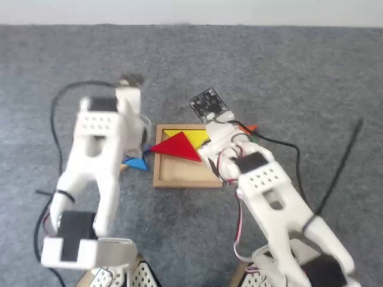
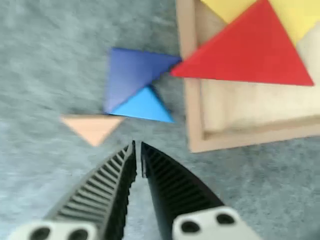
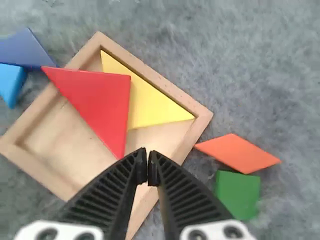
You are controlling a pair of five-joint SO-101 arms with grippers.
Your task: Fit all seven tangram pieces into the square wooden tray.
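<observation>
Red triangle (image 1: 177, 146): thin, stiff, light, probably slick; tip overhangs tray (image 1: 182, 181) rim at 9 o'clock. Pinch opposite edges. Left gripper (image 2: 138, 148), right gripper (image 3: 147, 153): closed, empty.

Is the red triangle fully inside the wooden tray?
Not fully: one corner of the red triangle overhangs the wooden tray, across its rim.

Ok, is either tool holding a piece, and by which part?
Neither. The left tool is shut on nothing near the tan triangle; the right tool is shut on nothing over the wooden tray.
</observation>
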